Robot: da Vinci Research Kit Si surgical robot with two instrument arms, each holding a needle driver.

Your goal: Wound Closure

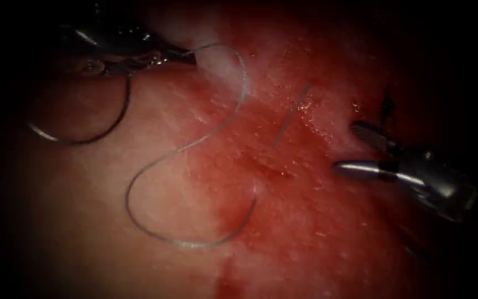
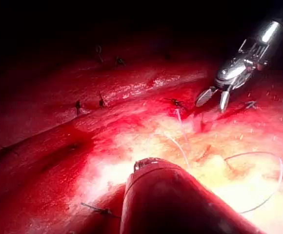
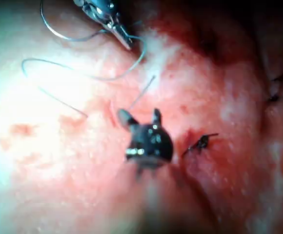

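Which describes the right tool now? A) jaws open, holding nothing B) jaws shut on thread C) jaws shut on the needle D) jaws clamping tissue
A: the right tool has its jaws spread with nothing between them; the needle hangs at the left tool, by the thread.

Left pincer (image 1: 186,55) clamped closed; right pincer (image 1: 349,148) spread apart, holding nothing.

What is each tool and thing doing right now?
left tool: jaws shut on the thread near the needle.
right tool: jaws open, holding nothing.
needle: curved, out of the tissue, hanging below the left tool.
thread: slack, lying in loops on the tissue.
tissue: wet with red fluid.
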